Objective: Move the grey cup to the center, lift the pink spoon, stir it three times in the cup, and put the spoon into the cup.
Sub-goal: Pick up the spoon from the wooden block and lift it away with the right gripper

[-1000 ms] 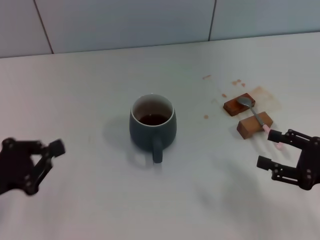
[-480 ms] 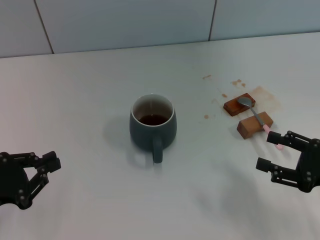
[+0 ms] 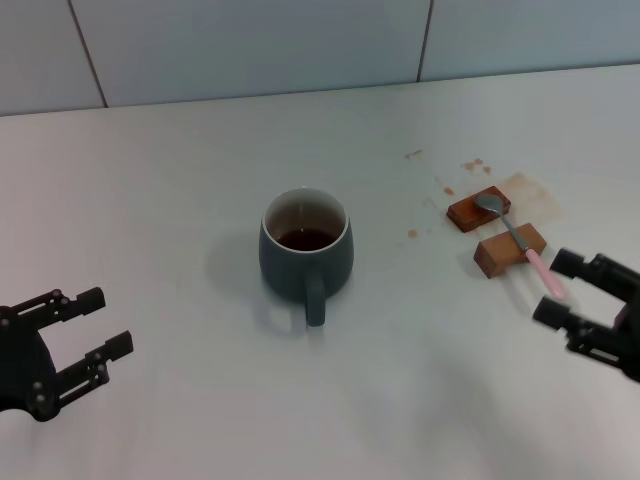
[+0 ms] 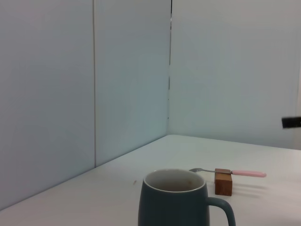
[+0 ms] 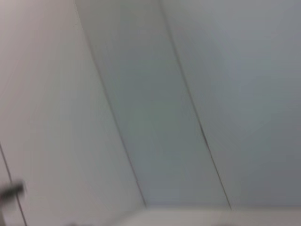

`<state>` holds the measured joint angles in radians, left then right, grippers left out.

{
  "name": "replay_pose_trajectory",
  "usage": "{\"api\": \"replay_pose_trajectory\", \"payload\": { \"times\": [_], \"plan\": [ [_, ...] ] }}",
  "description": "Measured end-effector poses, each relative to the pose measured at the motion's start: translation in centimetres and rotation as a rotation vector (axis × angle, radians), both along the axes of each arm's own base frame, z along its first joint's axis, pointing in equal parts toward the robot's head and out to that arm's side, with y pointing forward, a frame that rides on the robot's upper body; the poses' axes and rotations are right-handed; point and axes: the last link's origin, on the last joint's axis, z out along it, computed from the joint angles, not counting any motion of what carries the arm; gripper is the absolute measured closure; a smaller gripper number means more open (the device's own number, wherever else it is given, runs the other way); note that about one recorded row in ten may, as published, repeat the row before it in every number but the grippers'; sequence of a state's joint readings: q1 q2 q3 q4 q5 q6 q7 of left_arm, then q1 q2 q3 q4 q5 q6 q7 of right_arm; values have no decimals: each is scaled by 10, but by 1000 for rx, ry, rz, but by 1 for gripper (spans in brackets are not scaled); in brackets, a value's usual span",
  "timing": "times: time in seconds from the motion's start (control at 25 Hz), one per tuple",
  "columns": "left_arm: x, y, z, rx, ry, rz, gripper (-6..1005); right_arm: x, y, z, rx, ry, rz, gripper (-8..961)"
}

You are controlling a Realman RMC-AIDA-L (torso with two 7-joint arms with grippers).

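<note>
a white table (image 3: 180, 180) spreads below a pale panelled wall (image 3: 250, 45) crossed by dark seams. at about three o'clock of the table's middle, two small brown wooden blocks lie just beside each other: the far block (image 3: 478, 208) toward eleven o'clock of the near block (image 3: 508, 250). brown stains (image 3: 530, 195) mark the surface around them, with smaller brown specks (image 3: 413, 155) toward eleven o'clock of the far block. the left wrist view shows one block (image 4: 224, 181) standing on the table.

Left claw (image 3: 100, 323) lower and spread open, right claw (image 3: 558, 289) shifted rightward off pink spoon (image 3: 527, 252)
</note>
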<state>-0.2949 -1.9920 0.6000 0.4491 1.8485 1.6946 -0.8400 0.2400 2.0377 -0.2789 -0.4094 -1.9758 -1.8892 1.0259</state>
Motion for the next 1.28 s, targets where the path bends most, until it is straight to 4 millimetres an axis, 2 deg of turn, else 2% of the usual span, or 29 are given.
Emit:
{"api": "replay_pose_trajectory", "payload": {
  "times": [0.28, 0.48, 0.56, 0.64, 0.8, 1.0, 1.28],
  "plan": [
    [2, 0, 1, -1, -10, -10, 383, -15, -21, 0, -33, 507, -149, 199],
    [3, 1, 2, 6, -17, -14, 219, -3, -32, 2, -24, 913, -393, 200],
    [4, 2, 3, 9, -18, -17, 143, 3, -37, 1, -30, 1025, -465, 200],
    [5, 3, 4, 10, -17, -20, 143, 9, -39, -3, -62, 1105, -538, 201],
    [6, 6, 6, 20, -10, -29, 143, 22, -43, -17, -90, 1178, -691, 201],
    [5, 6, 8, 29, -12, -27, 143, 35, -42, -33, -102, 1143, -837, 202],
    [6, 8, 8, 32, -9, -32, 143, 37, -36, -49, -139, 1065, -904, 203]
  ]
}}
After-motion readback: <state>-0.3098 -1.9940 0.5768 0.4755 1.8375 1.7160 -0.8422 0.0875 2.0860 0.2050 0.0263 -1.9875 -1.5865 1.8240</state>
